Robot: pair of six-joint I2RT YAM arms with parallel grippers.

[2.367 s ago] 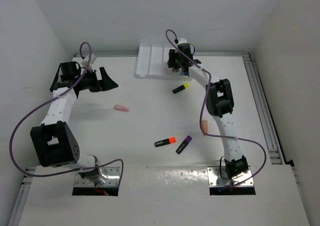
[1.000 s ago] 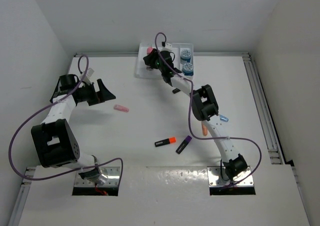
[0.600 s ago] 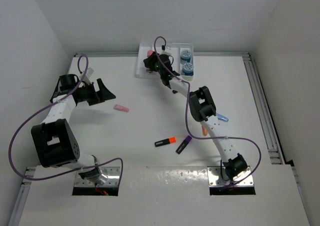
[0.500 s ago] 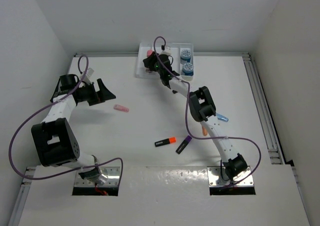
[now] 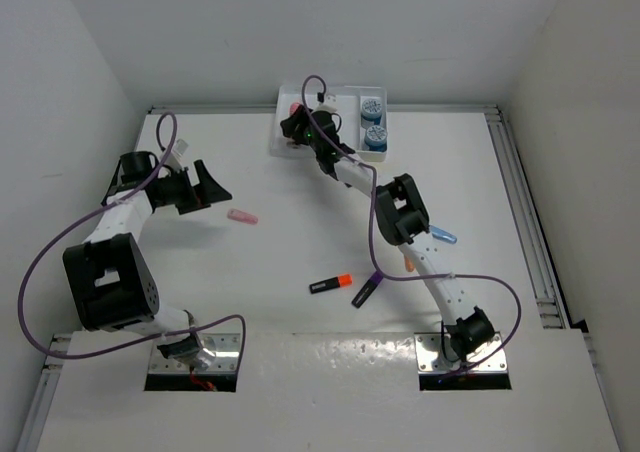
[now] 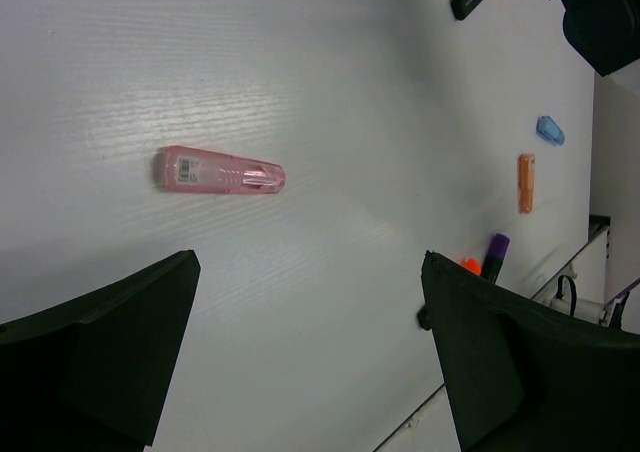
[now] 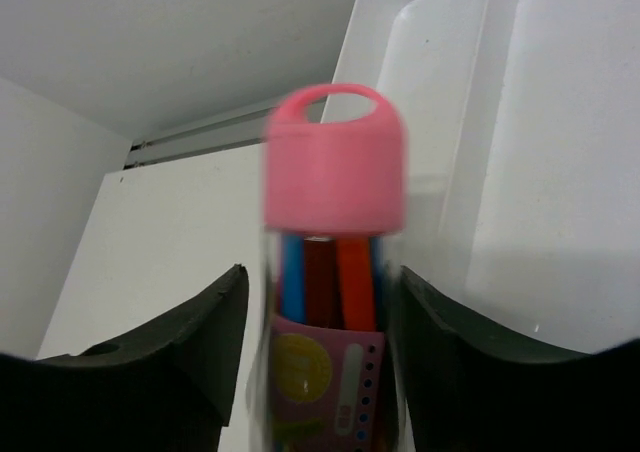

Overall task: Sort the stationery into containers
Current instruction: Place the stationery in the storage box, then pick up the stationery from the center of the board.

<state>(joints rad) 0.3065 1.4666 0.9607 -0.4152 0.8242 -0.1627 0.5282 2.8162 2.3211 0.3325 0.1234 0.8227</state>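
Setting a pink-capped tube (image 7: 335, 162) of coloured pens into the white tray (image 5: 345, 96), letting it go from the right gripper (image 7: 318, 322) at the tray's left side. Judging the next move: opening fully, then drawing away. Keeping two blue round pieces (image 5: 373, 105) in the right compartment. Hovering the left gripper (image 6: 308, 272), spread wide, over a pink stick (image 6: 220, 170) lying on the table (image 5: 300, 232).

White table (image 5: 280, 242) — divided tray (image 5: 354, 107) at far centre. Pink stick (image 5: 242, 215) left; orange highlighter (image 5: 330, 284) and purple highlighter (image 5: 367, 289) near centre — blue piece (image 5: 443, 237) and peach stick (image 6: 526, 182) right.
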